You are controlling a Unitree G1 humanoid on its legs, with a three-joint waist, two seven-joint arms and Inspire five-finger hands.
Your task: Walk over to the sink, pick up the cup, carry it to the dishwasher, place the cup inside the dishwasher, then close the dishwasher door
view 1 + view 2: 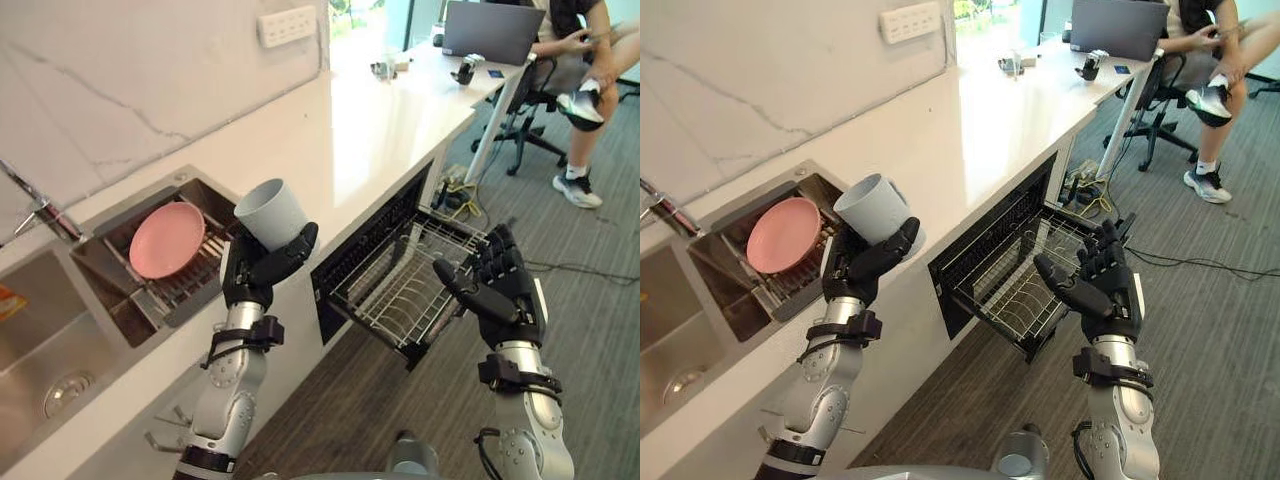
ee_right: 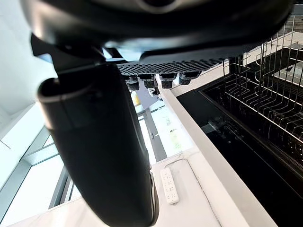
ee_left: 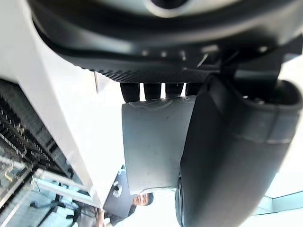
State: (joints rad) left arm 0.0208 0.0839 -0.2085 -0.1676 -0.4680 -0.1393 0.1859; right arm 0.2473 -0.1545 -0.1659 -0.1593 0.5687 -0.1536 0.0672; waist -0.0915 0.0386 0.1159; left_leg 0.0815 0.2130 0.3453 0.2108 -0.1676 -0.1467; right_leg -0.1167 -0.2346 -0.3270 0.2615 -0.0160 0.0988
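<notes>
Through the left eye view I see the left hand (image 1: pixel 258 272) raised and closed round the base of the pale grey cup (image 1: pixel 272 212). The cup tilts with its mouth up. It hangs on the sink (image 1: pixel 70 330) side of the open dishwasher (image 1: pixel 360 250), above the edge of the bench (image 1: pixel 380 120), and is not yet over the rack (image 1: pixel 400 290). That wire rack is pulled out of the dishwasher. The right hand (image 1: pixel 503 290) hovers just past the rack's outer corner, loosely spread and holding nothing. Farther from the dishwasher than the cup, a pink plate (image 1: pixel 167 240) leans on a drain rack in the sink. Well beyond the dishwasher along the bench, a person (image 1: pixel 585 60) sits by a laptop (image 1: pixel 490 30).

In the left wrist view the cup's wall is clamped between the thumb (image 3: pixel 227 156) and the fingers (image 3: pixel 151 90). The dishwasher's dark opening shows past it.

In the right wrist view the right thumb (image 2: pixel 99 151) and right fingertips (image 2: pixel 151 81) stand apart with nothing between them. The dishwasher's rack lies beyond.
</notes>
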